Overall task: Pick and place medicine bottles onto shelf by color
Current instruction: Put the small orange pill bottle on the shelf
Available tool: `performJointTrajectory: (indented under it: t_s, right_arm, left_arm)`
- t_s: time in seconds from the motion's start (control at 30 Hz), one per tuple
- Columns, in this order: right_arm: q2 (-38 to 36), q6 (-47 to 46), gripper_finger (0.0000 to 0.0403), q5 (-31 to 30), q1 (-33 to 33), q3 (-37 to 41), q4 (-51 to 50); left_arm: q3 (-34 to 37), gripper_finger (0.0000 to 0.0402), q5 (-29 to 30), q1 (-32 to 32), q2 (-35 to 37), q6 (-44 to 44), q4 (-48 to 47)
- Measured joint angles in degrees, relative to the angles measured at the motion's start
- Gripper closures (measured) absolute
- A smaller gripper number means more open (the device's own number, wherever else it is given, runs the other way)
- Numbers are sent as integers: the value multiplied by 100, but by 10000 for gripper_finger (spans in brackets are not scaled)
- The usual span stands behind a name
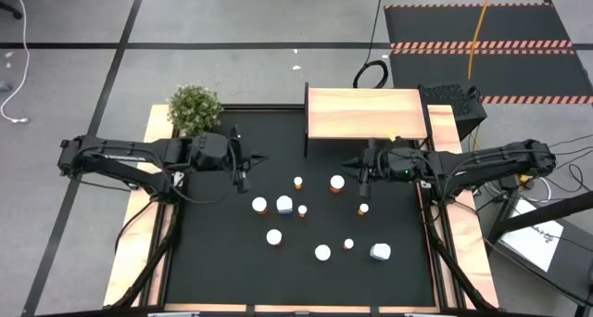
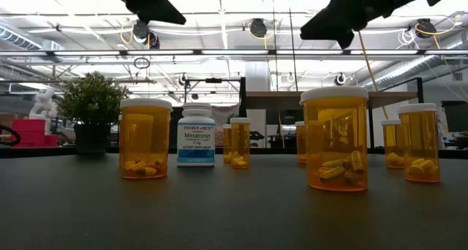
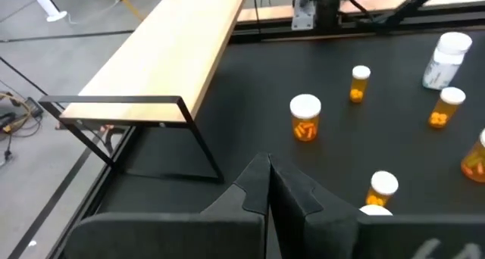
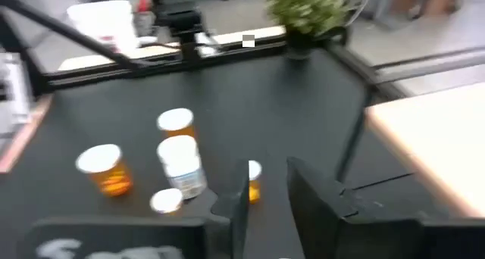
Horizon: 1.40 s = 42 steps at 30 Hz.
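Hovering empty with its fingers pressed together, the left tool [image 1: 262, 158] hangs above the desk [image 1: 213, 252] near the plant [image 1: 195, 108]. The medicine bottles [image 1: 284, 205] stand scattered mid-desk; they look light, rigid and smooth, best pinched across the body below the cap. Rightward, the right tool [image 1: 348, 164], slightly parted and empty, waits beside the bare shelf [image 1: 366, 113].

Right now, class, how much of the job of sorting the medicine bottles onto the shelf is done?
Nothing looks done: the shelf top is bare, and all the medicine bottles stand on the black mat. Nothing is in hand: the left tool is shut and empty near the plant, while the right tool, slightly open, hangs empty in front of the shelf. Every bottle remains to be placed.
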<state>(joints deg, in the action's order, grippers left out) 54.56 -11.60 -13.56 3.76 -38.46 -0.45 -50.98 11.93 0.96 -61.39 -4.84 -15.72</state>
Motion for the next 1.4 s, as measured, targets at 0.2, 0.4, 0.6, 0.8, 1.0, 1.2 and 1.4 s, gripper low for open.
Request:
performJointTrajectory:
  t_s: [0.2, 0.4, 0.6, 0.8, 1.0, 1.2, 1.4]
  right_arm:
    - [156, -464, 279, -571, 879, -111, -489]
    - [352, -1383, 269, -781, 1619, -816, -1858]
    - [703, -2408, 268, -897, 2188, -1622, -3423]
    - [1106, -3442, 268, -883, 2657, -2253, -4531]
    - [1463, -3994, 268, -736, 2985, -2503, -4969]
    - [1740, -4301, 268, -530, 3117, -2500, -5430]
    - [1961, -3858, 268, -537, 3032, -2498, -5532]
  left_arm:
    - [0, 374, -40, 28, -17, 85, -107]
    - [0, 369, -46, -36, -17, 106, -139]
    - [0, 369, -51, -112, -17, 111, -134]
    - [0, 369, -53, -209, -17, 109, -125]
    - [0, 369, -53, -261, -17, 213, -117]
    - [0, 369, -53, -263, -17, 240, -117]
    - [0, 369, -53, -263, -17, 238, -119]
